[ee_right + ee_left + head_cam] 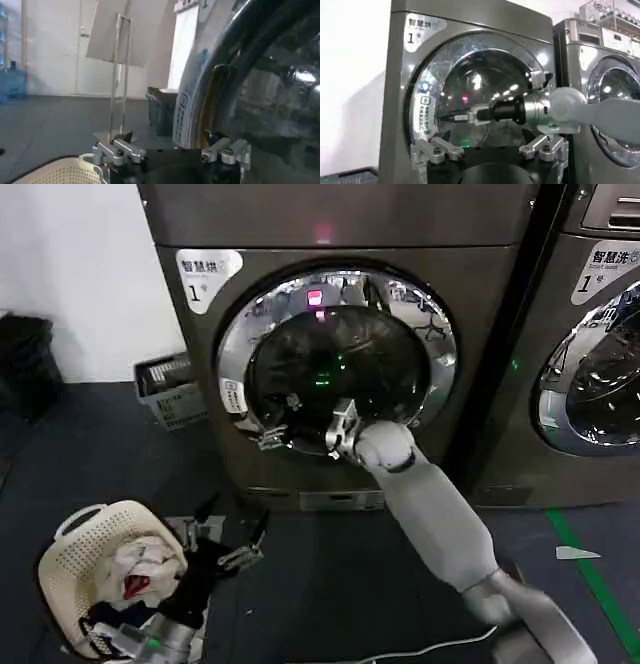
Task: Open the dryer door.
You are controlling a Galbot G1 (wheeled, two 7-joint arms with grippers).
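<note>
1. Two arms appear in the head view. The right gripper (262,436) reaches to the dryer door (338,362), its fingers spread at the chrome ring's lower left edge, with the door glass beyond them. The door looks shut, flush with the dryer (340,229). The left gripper (228,536) hangs low with fingers apart, holding nothing, next to a laundry basket (75,556) on the floor.

2. In the left wrist view, the left gripper's fingers (436,150) stand open, well apart from the door (480,85). The right gripper (451,117) reaches across the glass, its tips near the label on the ring.

3. In the right wrist view, the right gripper's fingers (118,150) are open, one side just beside the door's rim (192,100), gripping nothing.

4. Risk, as a judgement: closing here could pinch only the smooth ring, so the fingers slip off when pulling. A pull out of line with the hinge swing could jam the latch.
</note>
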